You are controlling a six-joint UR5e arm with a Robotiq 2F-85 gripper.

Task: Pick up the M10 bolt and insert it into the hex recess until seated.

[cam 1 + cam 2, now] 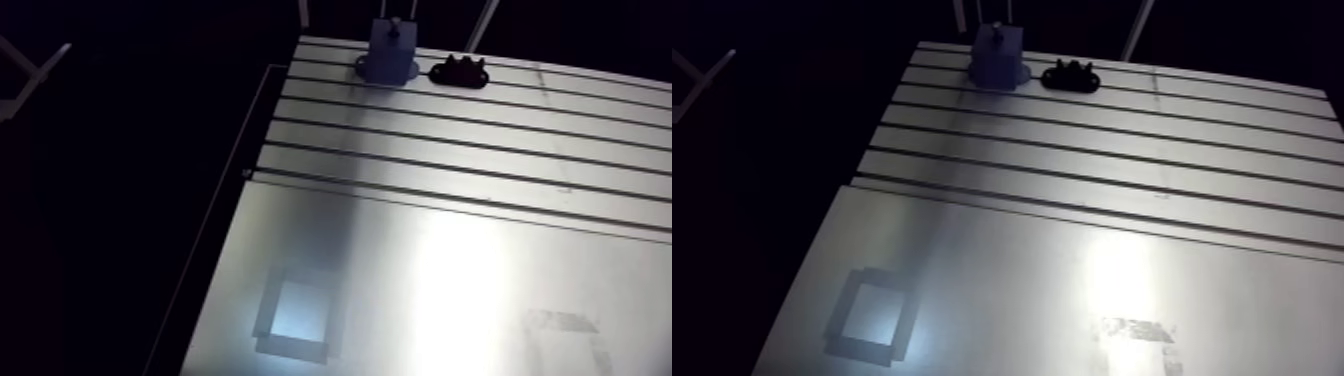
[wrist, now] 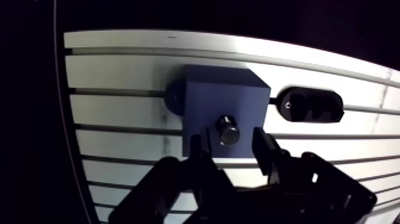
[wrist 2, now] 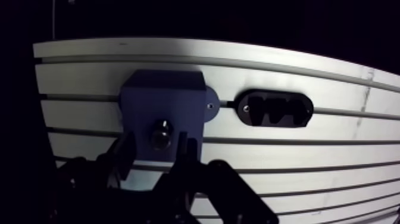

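Observation:
A blue-grey block (image 2: 220, 98) stands on the slotted table (image 2: 119, 65) near its far edge. The dark round bolt (image 2: 228, 130) sits upright in the block's top face; how deep it sits I cannot tell. In the wrist view my gripper (image 2: 231, 148) hovers over the block, open. Its fingers (image 2: 202, 149) stand on either side of the bolt with a gap to each. In the arm view the block (image 1: 385, 58) shows at the table's far end with the bolt (image 1: 395, 25) poking up from it. Only the gripper's fingertips show there.
A black oval holder (image 2: 311, 105) with notched cut-outs lies beside the block, also seen in the arm view (image 1: 457, 71). A smooth metal plate (image 1: 450, 290) covers the near part of the table, with a taped square outline (image 1: 297, 312) on it. The table's left edge (image 1: 235, 160) drops into dark.

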